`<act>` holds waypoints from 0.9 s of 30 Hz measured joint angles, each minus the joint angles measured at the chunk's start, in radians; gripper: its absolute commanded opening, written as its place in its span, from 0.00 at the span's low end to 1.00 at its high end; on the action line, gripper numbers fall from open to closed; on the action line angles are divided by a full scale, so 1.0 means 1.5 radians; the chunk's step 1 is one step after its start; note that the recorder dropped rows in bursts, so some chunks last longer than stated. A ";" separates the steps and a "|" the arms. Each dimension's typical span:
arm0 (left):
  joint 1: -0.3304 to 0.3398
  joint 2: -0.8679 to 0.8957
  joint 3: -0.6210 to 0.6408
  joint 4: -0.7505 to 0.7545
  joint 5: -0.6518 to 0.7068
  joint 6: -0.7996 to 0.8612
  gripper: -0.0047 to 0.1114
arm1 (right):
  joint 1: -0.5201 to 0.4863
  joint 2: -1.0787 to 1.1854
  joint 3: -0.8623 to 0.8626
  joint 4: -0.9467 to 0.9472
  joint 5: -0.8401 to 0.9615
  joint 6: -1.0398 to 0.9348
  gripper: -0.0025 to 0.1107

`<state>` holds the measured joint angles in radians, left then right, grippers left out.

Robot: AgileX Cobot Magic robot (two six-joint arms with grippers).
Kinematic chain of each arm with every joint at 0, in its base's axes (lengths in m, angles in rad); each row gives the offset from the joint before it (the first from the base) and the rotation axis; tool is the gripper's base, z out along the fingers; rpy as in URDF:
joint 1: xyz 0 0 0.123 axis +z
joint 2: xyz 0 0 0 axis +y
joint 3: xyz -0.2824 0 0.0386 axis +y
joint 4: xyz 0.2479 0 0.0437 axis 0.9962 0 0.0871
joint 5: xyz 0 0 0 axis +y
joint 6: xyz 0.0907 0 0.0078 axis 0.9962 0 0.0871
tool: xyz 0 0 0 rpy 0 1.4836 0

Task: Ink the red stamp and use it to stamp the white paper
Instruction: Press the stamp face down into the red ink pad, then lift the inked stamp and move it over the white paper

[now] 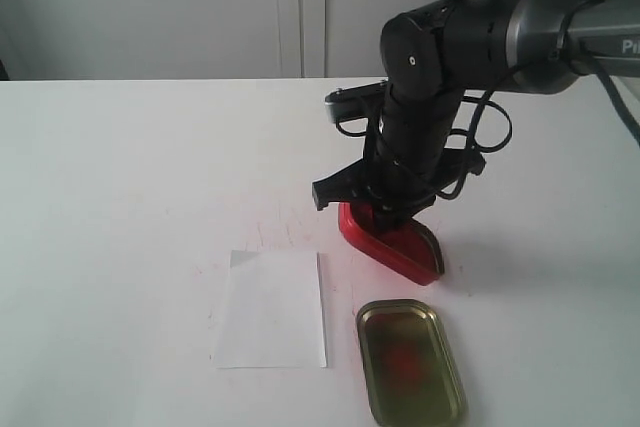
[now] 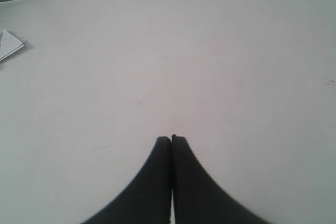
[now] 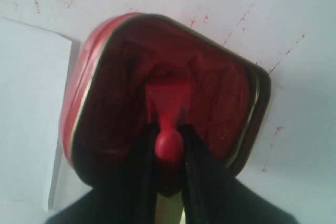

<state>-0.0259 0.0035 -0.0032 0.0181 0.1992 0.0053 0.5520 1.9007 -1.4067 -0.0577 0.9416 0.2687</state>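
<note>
The red stamp (image 3: 167,121) and ink tin (image 1: 385,245) are both red, the tin gold-rimmed. The white paper (image 1: 272,309) is plain. The gold lid (image 1: 400,332), near right, bears a red smudge.

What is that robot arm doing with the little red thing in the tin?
The right end effector is shut on the knob of the red stamp, whose head points down inside the open red ink tin, so this looks like the inking step. The white paper lies flat beside the tin with no mark showing on it. The gold lid lies apart from the tin. The left end effector is closed over the bare table, holding nothing.
</note>
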 measured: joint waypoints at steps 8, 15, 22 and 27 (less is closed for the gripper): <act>0.000 0.000 0.000 0.000 0.000 0.000 0.04 | 0.000 0.002 0.000 0.000 -0.001 0.012 0.02; 0.000 0.000 0.000 0.000 0.000 0.000 0.04 | 0.000 0.002 0.000 0.000 -0.001 0.013 0.02; 0.000 0.000 0.000 0.000 0.000 0.000 0.04 | 0.000 0.002 0.000 0.000 -0.001 0.020 0.02; 0.000 0.000 0.000 0.000 0.000 0.000 0.04 | 0.000 0.002 0.000 0.000 -0.001 0.029 0.02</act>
<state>-0.0259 0.0035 -0.0032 0.0181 0.1992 0.0053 0.5520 1.9041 -1.4067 -0.0577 0.9397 0.3126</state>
